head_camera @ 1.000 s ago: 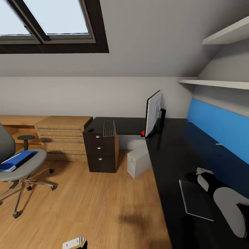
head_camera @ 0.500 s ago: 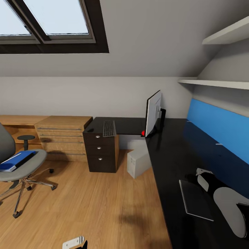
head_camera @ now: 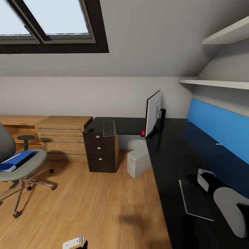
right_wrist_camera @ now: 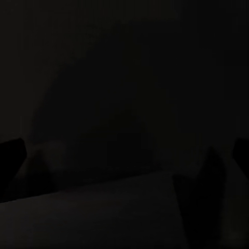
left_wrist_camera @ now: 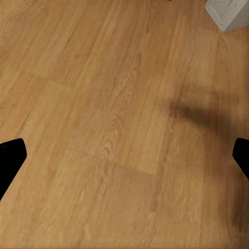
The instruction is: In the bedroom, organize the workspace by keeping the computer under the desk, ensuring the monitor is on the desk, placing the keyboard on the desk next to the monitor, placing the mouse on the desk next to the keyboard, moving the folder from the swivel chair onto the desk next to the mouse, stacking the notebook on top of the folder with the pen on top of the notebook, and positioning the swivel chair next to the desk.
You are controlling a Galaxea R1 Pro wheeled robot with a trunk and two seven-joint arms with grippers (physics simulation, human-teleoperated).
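Fingers of the left gripper (left_wrist_camera: pixel 124 155) stand wide apart over bare floor (left_wrist_camera: pixel 104 104). Right gripper (head_camera: pixel 204 174) sits by the notebook (head_camera: pixel 195 200) on the desk (head_camera: pixel 173 152); its wrist picture is too dark (can't tell its fingers). It has crept a bit. Folder (head_camera: pixel 14 162) lies on the chair (head_camera: pixel 20 169), which is cut off.

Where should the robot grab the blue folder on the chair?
Probably by the long edge nearest the seat's front, coming from above and in front: the blue folder lies flat on the swivel chair, and the backrest blocks the far side.
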